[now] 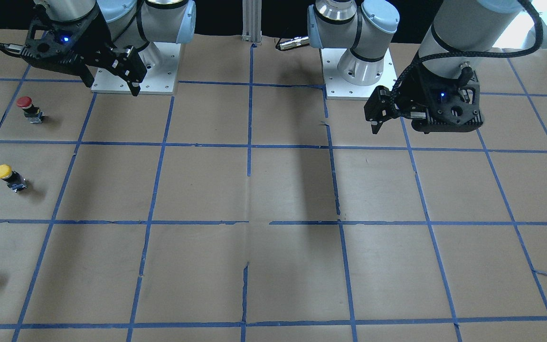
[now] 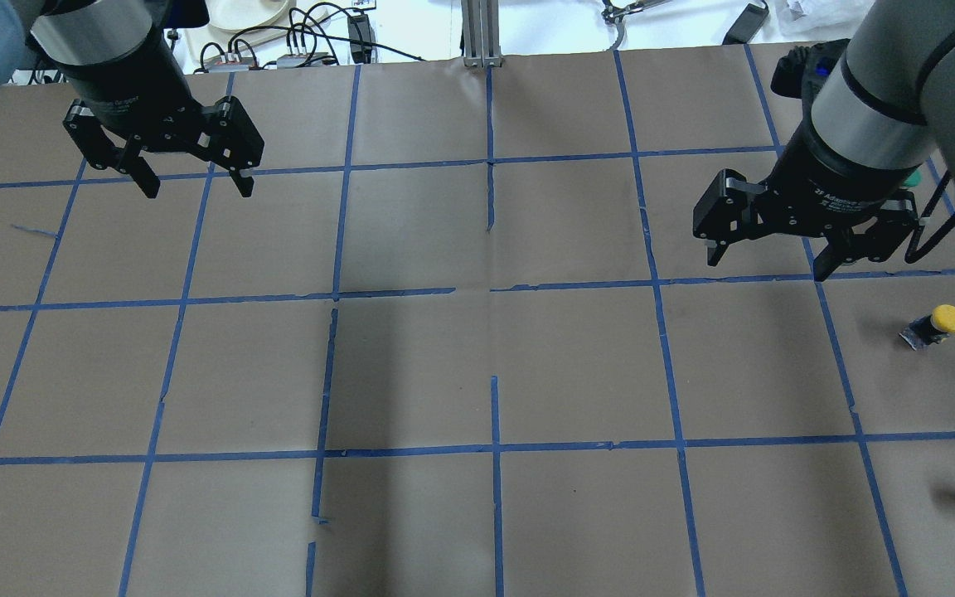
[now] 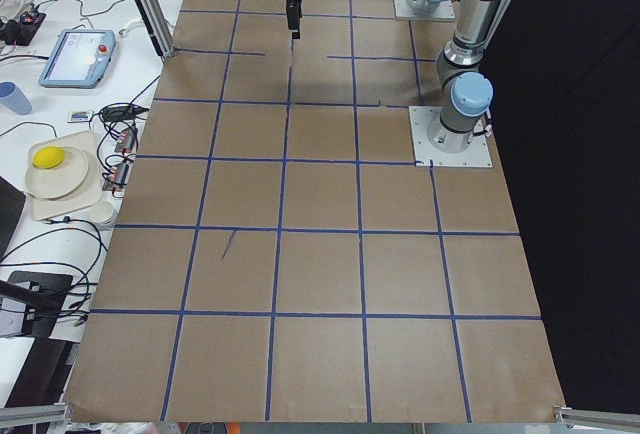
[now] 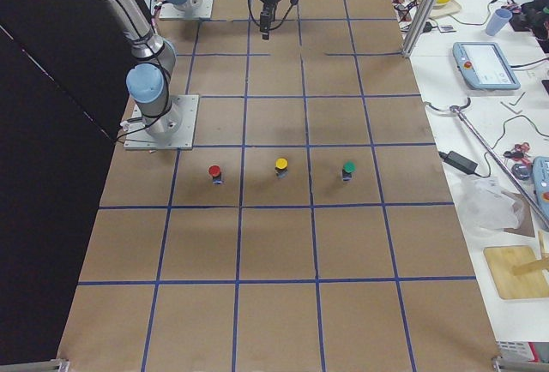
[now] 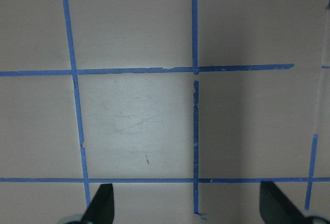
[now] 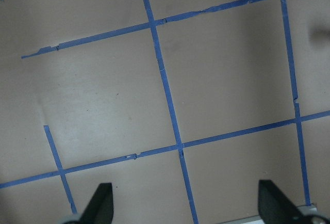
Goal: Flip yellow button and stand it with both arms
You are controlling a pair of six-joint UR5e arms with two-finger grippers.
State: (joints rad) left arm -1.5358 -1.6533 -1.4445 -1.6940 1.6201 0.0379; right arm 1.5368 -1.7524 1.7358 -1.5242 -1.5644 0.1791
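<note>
Two end effectors, left gripper (image 2: 197,189) and right gripper (image 2: 769,261), hang above the table (image 2: 444,373), jaws spread wide and empty — yellow button (image 2: 933,325) sits apart, nearer the right gripper.

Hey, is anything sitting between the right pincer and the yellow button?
No, nothing visible. Only bare taped paper lies between the open right pincer and the yellow button; the red button sits off to one side.

1. We see the brown surface (image 1: 112,190) evenly lit from above, with a broad soft shadow band down its middle in the front-facing and overhead views.
2. White glare burns our front-facing view's top right corner.
3. Our wrist views glow brightest mid-frame, dimming toward the edges.
4. The yellow button (image 1: 9,176) throws a short, soft shadow.
</note>
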